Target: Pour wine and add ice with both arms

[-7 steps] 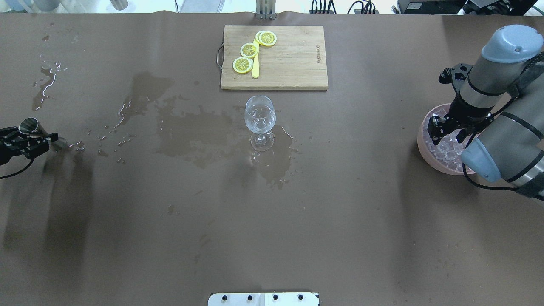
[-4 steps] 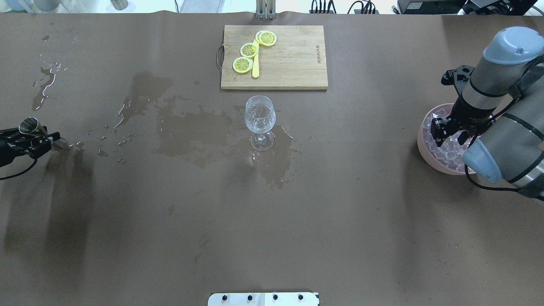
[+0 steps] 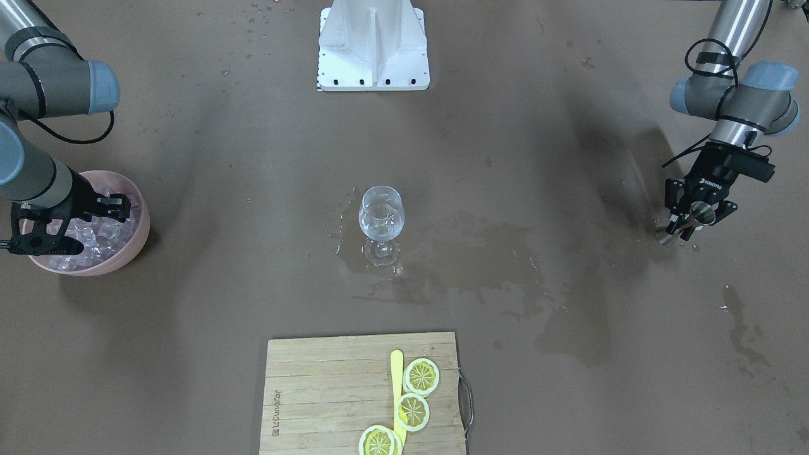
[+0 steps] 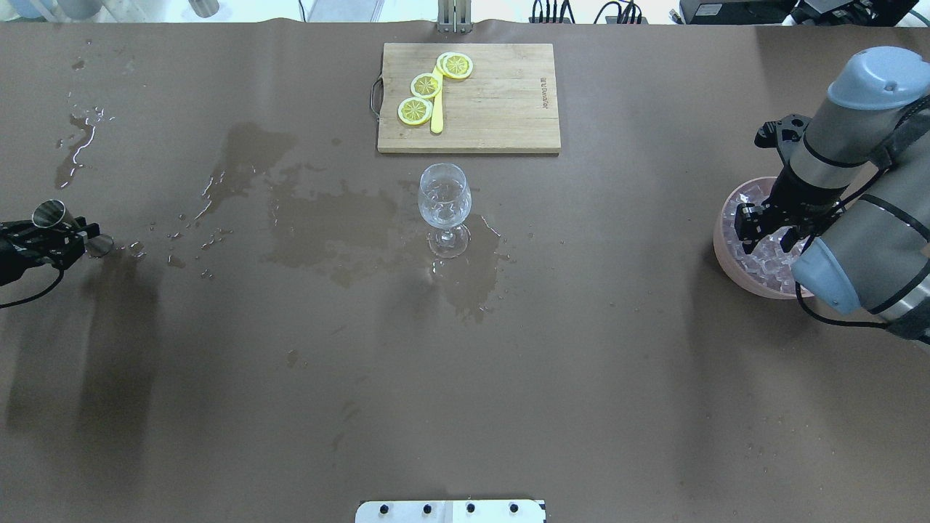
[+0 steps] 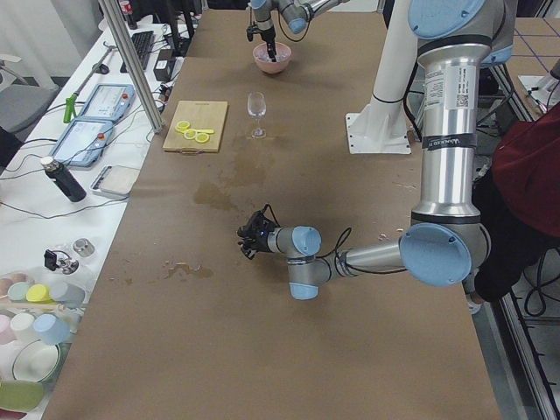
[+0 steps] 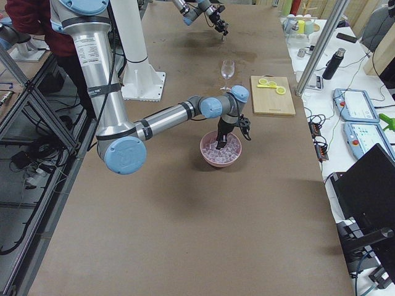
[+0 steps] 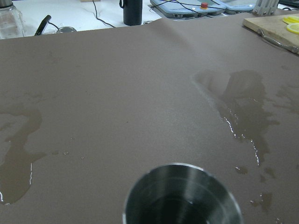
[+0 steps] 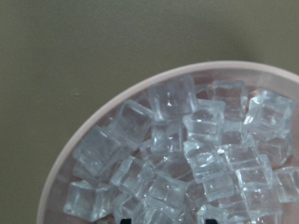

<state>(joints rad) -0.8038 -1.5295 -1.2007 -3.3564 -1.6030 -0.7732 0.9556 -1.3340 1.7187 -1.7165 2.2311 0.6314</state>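
Note:
My left gripper (image 4: 73, 231) is shut on a steel jigger (image 4: 49, 213) at the table's far left edge, low over the wet paper. The jigger's open rim fills the bottom of the left wrist view (image 7: 182, 196). My right gripper (image 4: 763, 225) hangs open just above the ice (image 4: 763, 256), which fills a pink bowl (image 4: 721, 247) at the right. The clear cubes show close up in the right wrist view (image 8: 173, 100), and nothing sits between the fingertips. A wine glass (image 4: 445, 200) stands upright at mid-table with a little clear wine in it.
A wooden cutting board (image 4: 501, 102) with lemon slices (image 4: 415, 110) and a yellow knife lies behind the glass. Wet spills (image 4: 327, 218) spread left of and around the glass. The white base post (image 3: 373, 44) is at the robot's side.
My left gripper has stayed in place and closed on the jigger. My right gripper has shifted a little over the ice bowl and stays open.

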